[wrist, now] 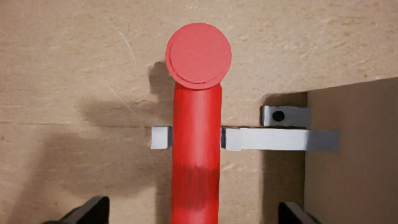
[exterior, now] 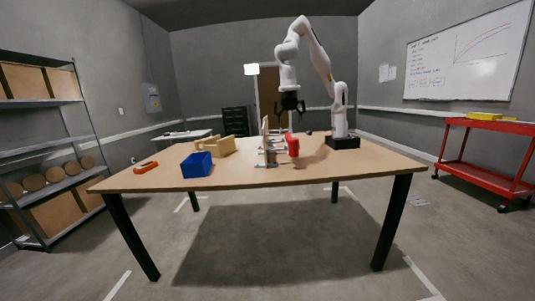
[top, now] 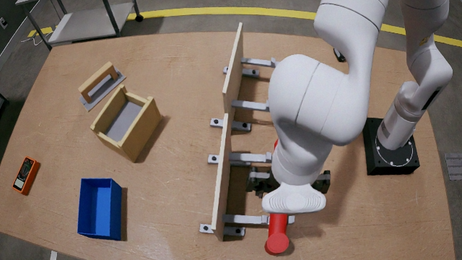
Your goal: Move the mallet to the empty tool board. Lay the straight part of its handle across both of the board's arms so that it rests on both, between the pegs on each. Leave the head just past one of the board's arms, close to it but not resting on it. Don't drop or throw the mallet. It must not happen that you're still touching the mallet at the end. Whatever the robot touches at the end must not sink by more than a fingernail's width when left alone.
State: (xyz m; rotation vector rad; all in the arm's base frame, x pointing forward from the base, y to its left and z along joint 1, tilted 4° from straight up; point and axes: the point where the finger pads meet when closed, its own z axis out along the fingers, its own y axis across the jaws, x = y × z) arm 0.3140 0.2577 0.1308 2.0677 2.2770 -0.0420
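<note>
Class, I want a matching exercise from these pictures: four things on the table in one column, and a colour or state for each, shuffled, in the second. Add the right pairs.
Column one
1. mallet
2. gripper
3. open bin
4. handheld meter

Column two
A. orange, lying flat near the table's edge
B. red, handle lying across a board's grey arm
C. blue, with nothing visible inside
D. open, above the mallet, holding nothing

Pairs: 1-B, 2-D, 3-C, 4-A
</note>
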